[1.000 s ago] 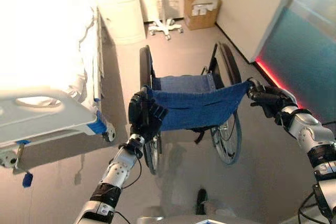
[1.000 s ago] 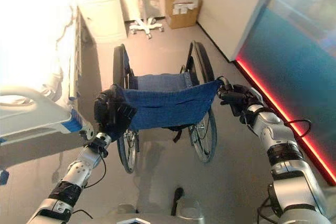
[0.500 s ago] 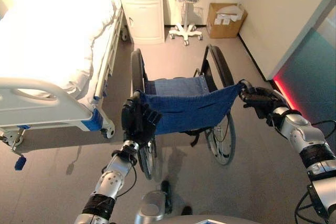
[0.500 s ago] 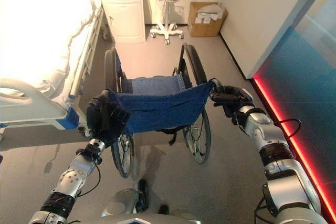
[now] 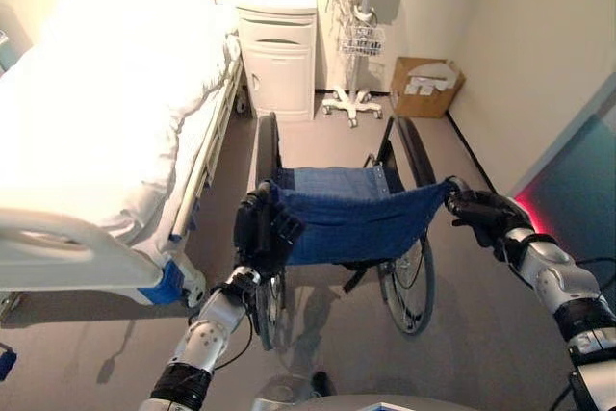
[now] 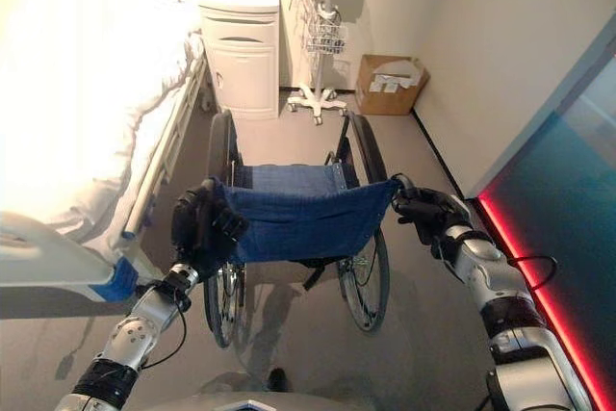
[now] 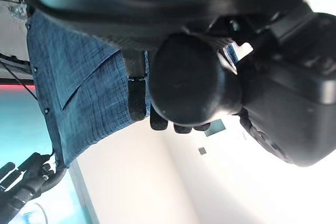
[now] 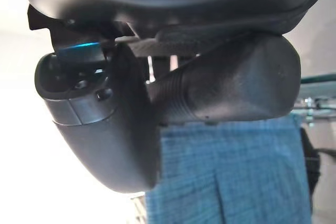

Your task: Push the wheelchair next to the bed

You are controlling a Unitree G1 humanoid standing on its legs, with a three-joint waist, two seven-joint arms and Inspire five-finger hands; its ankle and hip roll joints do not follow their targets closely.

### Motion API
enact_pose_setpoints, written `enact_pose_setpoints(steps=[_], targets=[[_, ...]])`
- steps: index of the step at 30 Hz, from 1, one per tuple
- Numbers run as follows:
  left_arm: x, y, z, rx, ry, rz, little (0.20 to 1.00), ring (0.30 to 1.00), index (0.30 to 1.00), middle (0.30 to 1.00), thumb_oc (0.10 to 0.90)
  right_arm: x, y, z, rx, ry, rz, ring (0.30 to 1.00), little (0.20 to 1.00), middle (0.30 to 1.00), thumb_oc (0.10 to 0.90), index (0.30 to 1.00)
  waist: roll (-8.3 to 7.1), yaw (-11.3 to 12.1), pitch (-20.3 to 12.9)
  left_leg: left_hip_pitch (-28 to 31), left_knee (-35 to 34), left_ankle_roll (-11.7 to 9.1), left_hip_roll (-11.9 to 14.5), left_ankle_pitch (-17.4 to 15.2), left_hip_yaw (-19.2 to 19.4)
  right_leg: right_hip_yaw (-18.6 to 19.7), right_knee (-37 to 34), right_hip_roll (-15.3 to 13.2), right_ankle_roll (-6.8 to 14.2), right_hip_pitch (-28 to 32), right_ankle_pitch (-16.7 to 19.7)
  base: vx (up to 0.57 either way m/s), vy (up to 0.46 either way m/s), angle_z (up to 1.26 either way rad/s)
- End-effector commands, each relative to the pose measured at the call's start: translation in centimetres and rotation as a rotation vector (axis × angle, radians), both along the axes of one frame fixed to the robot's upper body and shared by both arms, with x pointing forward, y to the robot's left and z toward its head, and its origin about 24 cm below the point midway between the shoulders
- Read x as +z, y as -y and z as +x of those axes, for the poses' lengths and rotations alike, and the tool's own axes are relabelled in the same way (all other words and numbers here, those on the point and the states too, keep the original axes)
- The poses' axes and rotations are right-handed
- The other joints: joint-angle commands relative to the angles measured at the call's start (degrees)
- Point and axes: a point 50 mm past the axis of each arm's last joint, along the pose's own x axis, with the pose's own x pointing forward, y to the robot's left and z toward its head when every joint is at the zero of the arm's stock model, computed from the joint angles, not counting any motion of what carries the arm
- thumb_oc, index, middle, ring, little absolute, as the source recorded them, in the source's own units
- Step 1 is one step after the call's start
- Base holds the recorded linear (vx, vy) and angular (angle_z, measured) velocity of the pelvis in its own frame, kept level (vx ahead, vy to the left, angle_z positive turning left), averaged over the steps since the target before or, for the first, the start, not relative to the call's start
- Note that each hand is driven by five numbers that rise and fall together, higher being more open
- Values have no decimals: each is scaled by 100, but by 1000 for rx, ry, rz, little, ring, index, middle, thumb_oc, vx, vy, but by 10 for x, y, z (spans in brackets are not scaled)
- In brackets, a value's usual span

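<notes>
In the left eye view, my left hand (image 5: 262,230) is closed around the left push handle of the wheelchair (image 5: 346,223), and my right hand (image 5: 481,214) is closed around the right push handle. The wheelchair stands on the floor (image 5: 462,334) in front of me with its blue cloth back toward me, and the bed (image 5: 106,132) is just beside it on my left, with a narrow gap between them. Behind the wheelchair I see a white cabinet (image 5: 279,64), a monitor stand (image 5: 354,45) on wheels and a cardboard box (image 5: 425,87) near the wall. The right eye view gives the same scene: the white footboard (image 6: 48,262) of the bed is near my left arm. In the left wrist view, my fingers (image 7: 137,95) are curled around the rounded dark handle grip (image 7: 191,82), next to the blue cloth. In the right wrist view, my right hand is wrapped on the other grip (image 8: 231,85), above the blue cloth.
</notes>
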Motion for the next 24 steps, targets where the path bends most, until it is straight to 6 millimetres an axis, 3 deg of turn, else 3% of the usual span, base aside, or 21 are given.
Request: enact_pose_setpoints(steps=[1, 3, 4, 7, 11, 13, 14, 15, 16, 18, 19, 20, 23, 24], targets=[[62, 30, 46, 24, 310, -10, 300, 300, 300, 300, 400, 39, -97, 38, 284, 267, 218, 300, 300, 300, 400, 300, -24, 99, 37, -16, 359, -643, 140, -425, 28, 134, -2556, 153, -61, 161, 2202, 320, -286, 17], [63, 32, 47, 25, 316, -7, 300, 300, 300, 300, 400, 41, -98, 39, 289, 275, 221, 300, 300, 300, 400, 300, -61, 2, 76, 76, 349, -680, 97, -520, -98, 263, -3235, 163, 33, -15, 2468, 314, -268, 22], [65, 35, 48, 22, 328, 5, 300, 300, 300, 300, 400, 43, -101, 40, 293, 283, 218, 300, 300, 300, 400, 300, -144, -147, 134, 233, 330, -716, -19, -723, -304, 506, -4079, 228, 242, -318, 2862, 401, -311, 30], [63, 37, 50, 24, 334, 14, 300, 300, 300, 300, 400, 49, -102, 44, 295, 289, 213, 300, 300, 300, 400, 300, -187, -339, 165, 517, 290, -727, -84, -992, -601, 697, -4954, 338, 428, -690, 3236, 385, -271, 63], [55, 33, 50, 50, 319, 3, 300, 300, 300, 300, 400, 48, -102, 45, 295, 273, 211, 300, 300, 300, 400, 300, -190, -417, 50, 709, 509, -753, -35, -1261, -854, 961, -4684, 420, 315, -528, 3102, 390, -327, 79], [54, 31, 49, 77, 301, -5, 300, 300, 300, 300, 400, 46, -105, 46, 303, 257, 208, 300, 300, 300, 400, 300, -125, -450, 2, 791, 765, -910, 116, -1142, -837, 1001, -4396, 506, 223, -452, 2928, 395, -370, 107], [53, 27, 48, 93, 289, 1, 300, 300, 300, 300, 400, 47, -107, 47, 306, 249, 206, 300, 300, 300, 400, 300, -70, -482, -39, 838, 1093, -1102, 312, -867, -811, 1033, -4266, 648, 63, -336, 2698, 296, -290, 99], [53, 27, 48, 93, 289, 1, 300, 300, 300, 300, 400, 47, -107, 47, 306, 249, 206, 300, 300, 300, 400, 300, -68, -486, -37, 840, 1096, -1106, 317, -870, -815, 1028, -4265, 651, 60, -332, 2695, 304, -347, 66], [52, 24, 47, 107, 286, 4, 300, 300, 300, 300, 400, 47, -108, 47, 302, 248, 202, 300, 300, 300, 400, 300, -19, -485, -87, 786, 1580, -1356, 516, -254, -722, 934, -4284, 775, -123, -110, 2517, 210, -287, 58], [52, 22, 45, 121, 290, 3, 300, 300, 300, 300, 400, 45, -105, 45, 274, 239, 187, 300, 300, 300, 400, 300, -46, -483, -106, 559, 2270, -1510, 616, 214, -611, 920, -4336, 861, -309, 99, 2362, 239, -368, 27], [54, 21, 44, 135, 298, 2, 300, 300, 300, 300, 400, 41, -102, 43, 247, 238, 169, 300, 300, 300, 400, 300, -132, -437, -71, 73, 3211, -1581, 624, 403, -426, 798, -4398, 838, -476, 371, 2234, 231, -376, 9], [56, 20, 44, 142, 308, 12, 300, 300, 300, 300, 400, 38, -100, 40, 234, 237, 158, 300, 300, 300, 400, 300, -182, -413, -39, -293, 3632, -1590, 733, 450, -218, 716, -4413, 832, -585, 556, 2113, 247, -362, 26], [59, 18, 45, 136, 327, 27, 300, 300, 300, 300, 400, 31, -98, 35, 200, 231, 136, 300, 300, 300, 400, 300, -185, -373, 4, -761, 3631, -1495, 933, 237, 45, 573, -4407, 872, -636, 827, 1898, 232, -171, 29], [63, 12, 47, 142, 342, 38, 300, 300, 300, 300, 400, 28, -99, 34, 187, 224, 123, 300, 300, 300, 400, 300, -106, -355, -11, -740, 2918, -1482, 964, 169, 261, 523, -4391, 991, -611, 994, 1701, 280, -61, 44]])
